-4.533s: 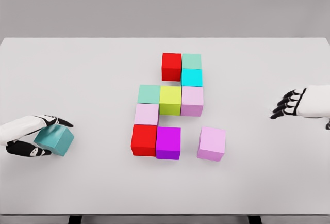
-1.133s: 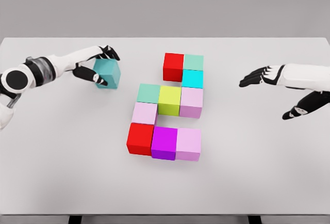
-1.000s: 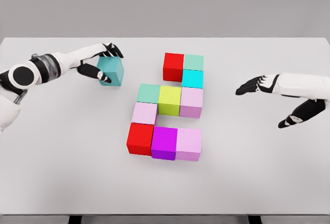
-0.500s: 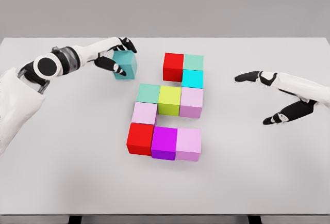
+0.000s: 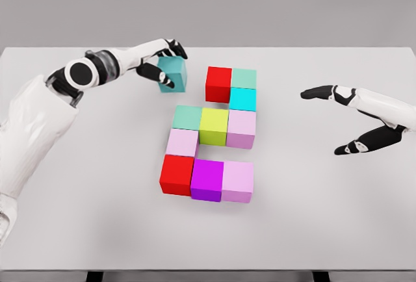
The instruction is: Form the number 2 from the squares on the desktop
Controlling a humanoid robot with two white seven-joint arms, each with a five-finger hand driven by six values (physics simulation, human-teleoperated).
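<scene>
Table (image 5: 78, 230): white desktop that carries every block; the red upper block serves as the landmark below.
Block figure (image 5: 211, 136): ten squares set edge to edge, reaching from the landmark down and toward the robot; a top pair, a cyan block, a middle row of three, a pink link block and a bottom row of three.
Left arm (image 5: 39, 119): enters at the lower left and reaches to the left of the landmark.
Right hand (image 5: 354, 116): well to the right of the landmark, fingers spread and holding nothing, above the bare table.
Left hand (image 5: 156, 61): just left of the landmark, fingers curled around the teal block.
Teal block (image 5: 173, 75): gripped, near the landmark's left face but apart from it; whether it rests on the table or hangs just above it is hard to tell.
Red upper block (image 5: 218, 84): left end of the top row so far.
Progress: the middle bar, bottom bar and both links appear complete; the top bar holds two squares, so the teal block probably closes it at the landmark's left.
</scene>
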